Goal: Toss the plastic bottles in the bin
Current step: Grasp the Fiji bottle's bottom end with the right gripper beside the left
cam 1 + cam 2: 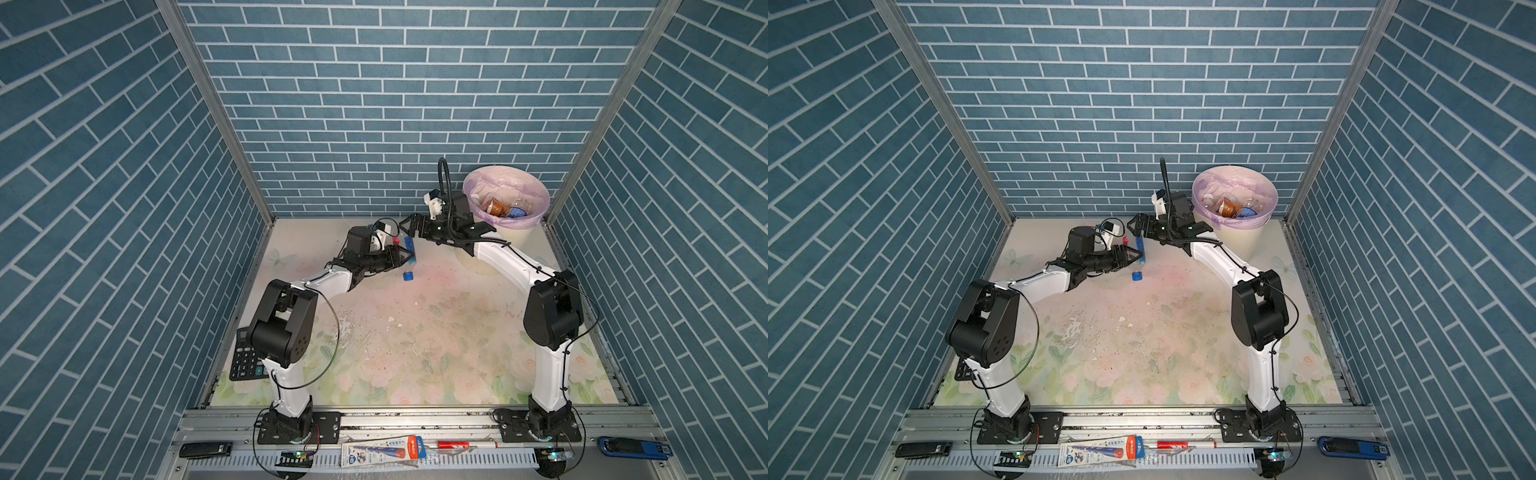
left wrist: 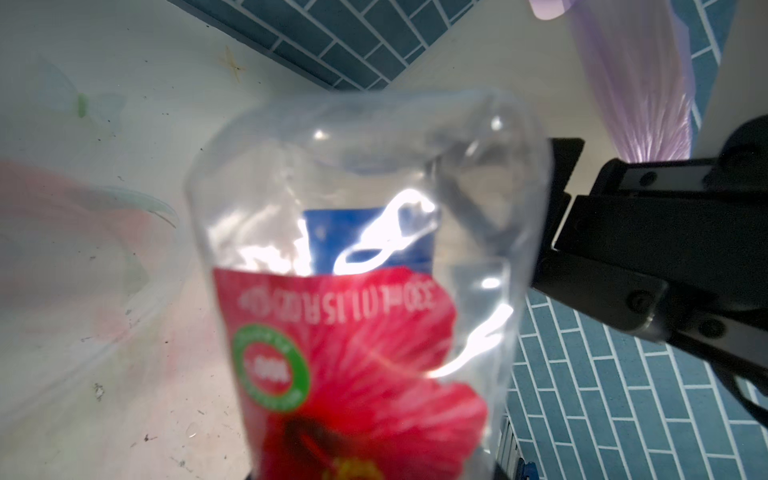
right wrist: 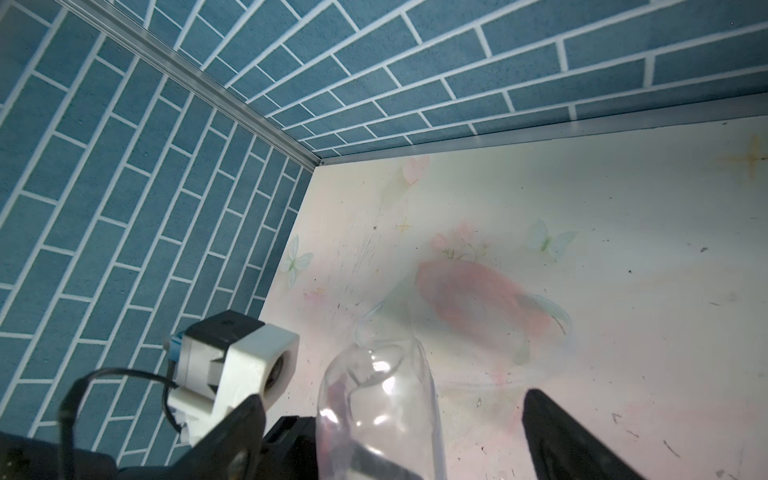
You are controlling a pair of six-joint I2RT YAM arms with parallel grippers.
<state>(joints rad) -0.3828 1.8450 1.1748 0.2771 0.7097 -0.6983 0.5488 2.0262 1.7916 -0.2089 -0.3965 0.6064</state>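
left fingers (image 1: 400, 253) pinch clear bottle (image 1: 409, 245), left of bin (image 1: 532, 222) | right wrist view alone: right fingers (image 3: 557, 432) spread astride its base | left wrist view alone: red label (image 2: 353, 353); pinch hidden, blurred

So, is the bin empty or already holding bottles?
Partly filled: the bin holds a brown bottle and clear bottles, below its rim, in both top views.

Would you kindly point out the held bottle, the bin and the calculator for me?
Bottle (image 2: 353, 353): left wrist view, on its red label.
Bin (image 1: 519, 240): a top view, on its cream wall.
Calculator (image 1: 245, 361): a top view, on its keys.
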